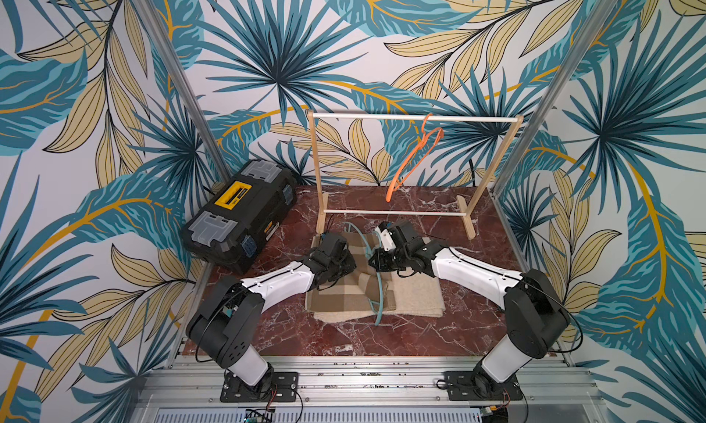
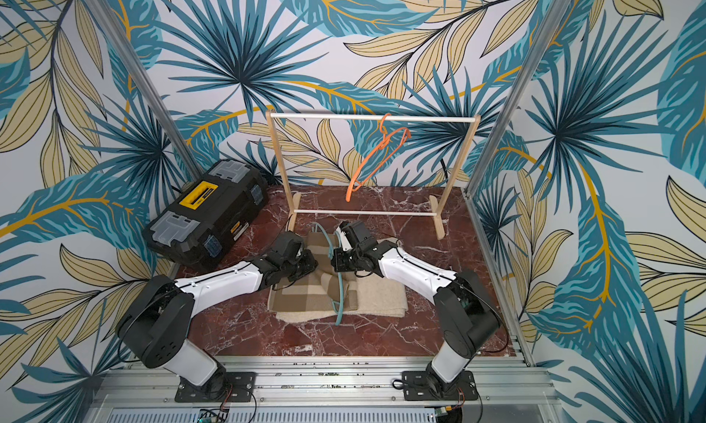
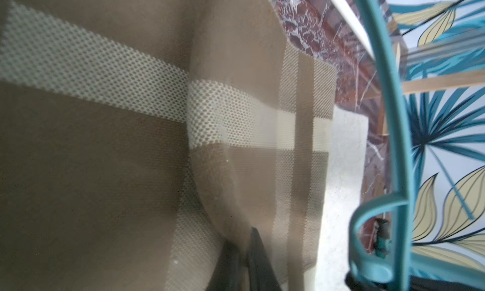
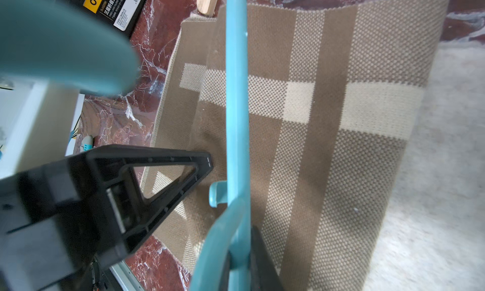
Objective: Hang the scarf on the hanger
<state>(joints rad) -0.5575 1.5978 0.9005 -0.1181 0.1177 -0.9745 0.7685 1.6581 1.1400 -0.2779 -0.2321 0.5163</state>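
Scarf (image 1: 336,295), just one, is pinched in the left end effector (image 3: 242,247); the right end effector (image 4: 233,211) seemingly grips the teal hanger (image 4: 236,92), one of two.

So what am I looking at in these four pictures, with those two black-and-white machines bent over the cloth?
Those are robot arms: the left arm and the right arm. Two pictures look down from above; the two close-ups come from cameras on the wrists. On the red marble table are a folded brown-and-cream checked scarf and a black plastic toolbox with a yellow handle. Behind stands a wooden rack with an orange hanger on its rail. The left gripper pinches a scarf fold; the right gripper grips a teal plastic hanger over the scarf.
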